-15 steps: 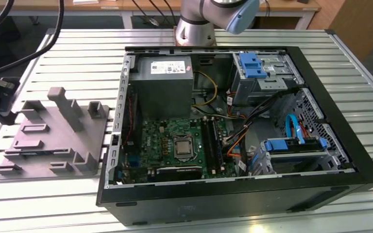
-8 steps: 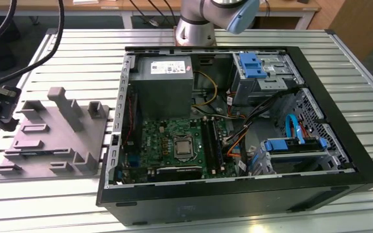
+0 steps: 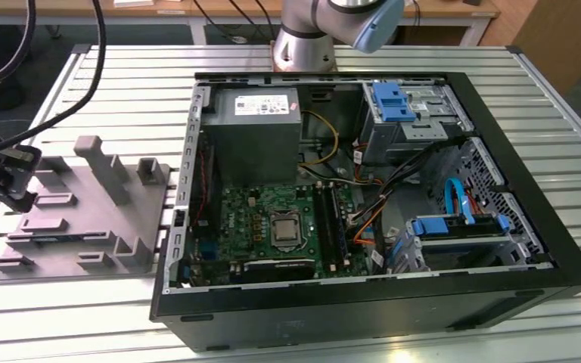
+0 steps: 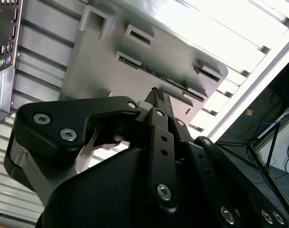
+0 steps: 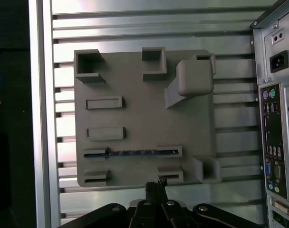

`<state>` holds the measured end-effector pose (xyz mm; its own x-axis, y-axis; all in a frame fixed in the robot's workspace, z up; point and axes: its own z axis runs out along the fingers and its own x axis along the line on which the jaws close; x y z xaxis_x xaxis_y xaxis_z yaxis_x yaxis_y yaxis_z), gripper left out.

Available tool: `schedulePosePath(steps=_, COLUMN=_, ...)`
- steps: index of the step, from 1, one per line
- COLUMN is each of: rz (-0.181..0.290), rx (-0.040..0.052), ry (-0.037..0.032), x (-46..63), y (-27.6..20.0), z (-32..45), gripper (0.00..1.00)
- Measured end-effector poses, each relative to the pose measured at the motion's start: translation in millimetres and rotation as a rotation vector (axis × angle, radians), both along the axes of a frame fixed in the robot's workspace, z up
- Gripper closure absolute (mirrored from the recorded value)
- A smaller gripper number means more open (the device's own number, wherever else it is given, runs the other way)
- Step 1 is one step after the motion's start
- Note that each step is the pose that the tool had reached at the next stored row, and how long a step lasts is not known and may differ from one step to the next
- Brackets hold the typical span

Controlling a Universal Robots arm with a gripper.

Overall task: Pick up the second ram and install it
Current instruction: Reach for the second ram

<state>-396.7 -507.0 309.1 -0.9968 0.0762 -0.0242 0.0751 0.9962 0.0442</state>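
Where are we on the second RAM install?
Done: nothing that shows. The second ram stands on edge in a slot of the grey tray.
In hand: nothing. The claw is shut and empty, and hangs by the tray's edge near the ram without touching it.
Left: both the pick-up and the install into the open PC case.

Robotics lab: slotted alu bench (image 3: pixel 69 321), open PC (image 3: pixel 321 321)
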Motion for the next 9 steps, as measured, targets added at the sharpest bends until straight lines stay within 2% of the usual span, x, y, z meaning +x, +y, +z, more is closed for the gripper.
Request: schedulePosePath(steps=9, rz=0.0, rx=-0.0026, ry=0.0001, x=0.0, y=-0.4, z=-16.1, gripper=0.9)
